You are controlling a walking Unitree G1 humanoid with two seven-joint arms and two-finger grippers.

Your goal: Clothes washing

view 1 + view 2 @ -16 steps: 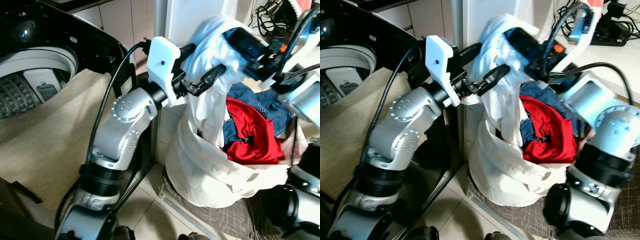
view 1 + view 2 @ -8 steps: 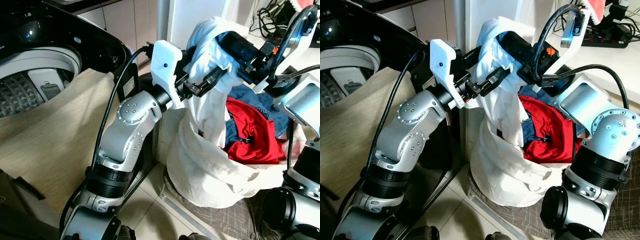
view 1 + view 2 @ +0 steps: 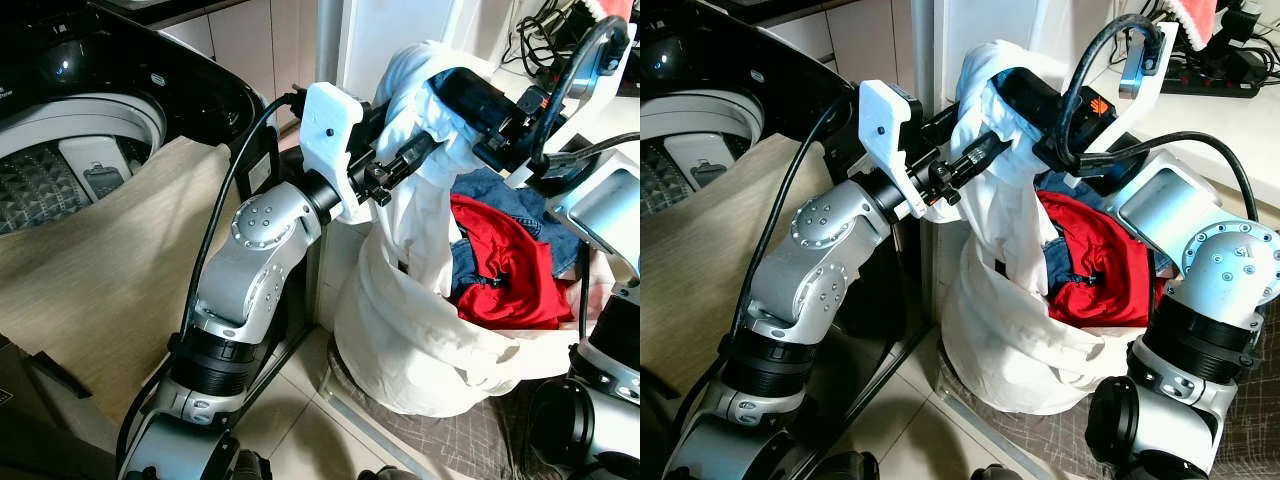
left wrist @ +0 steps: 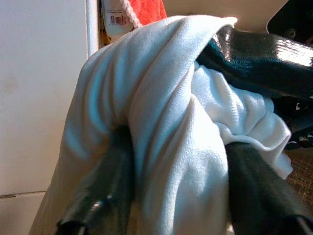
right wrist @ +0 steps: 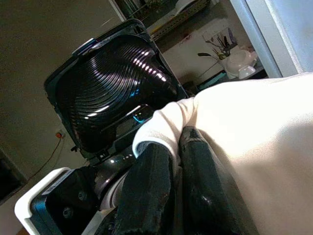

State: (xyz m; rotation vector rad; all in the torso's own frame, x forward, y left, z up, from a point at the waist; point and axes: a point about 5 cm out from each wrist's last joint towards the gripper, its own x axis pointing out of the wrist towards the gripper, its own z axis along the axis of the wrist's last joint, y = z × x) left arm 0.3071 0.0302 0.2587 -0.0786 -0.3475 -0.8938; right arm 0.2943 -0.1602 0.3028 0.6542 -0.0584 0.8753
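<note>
Starting at the far left, the top-loading washing machine (image 3: 70,150) stands with its lid up and drum exposed, and a beige board leans at its near side. Next comes the left pincer (image 3: 405,160), raised beside the machine; its two black fingers sit wide apart around a fold of the white garment (image 3: 420,210), which the left wrist view shows bunched between them. That garment hangs lifted above the white laundry bag (image 3: 420,350) on the floor, its lower part trailing down into the bag's mouth. It looks soft, light and limp, likely to stretch and sag rather than slide, so a firm pinch on a thick gathered fold near the top should hold better than a single layer at the edge. Further right, the right pincer (image 3: 1025,100) has its fingers pressed nearly together on the same white garment from the other side. Below it, a red garment (image 3: 505,270) and blue denim clothes (image 3: 520,210) lie in the bag. To my eye the trailing tail may snag on the bag rim, and the raised machine edge stands between garment and drum. A black power strip (image 3: 1230,70) and cables rest on the tabletop (image 3: 1240,120) at far right.
</note>
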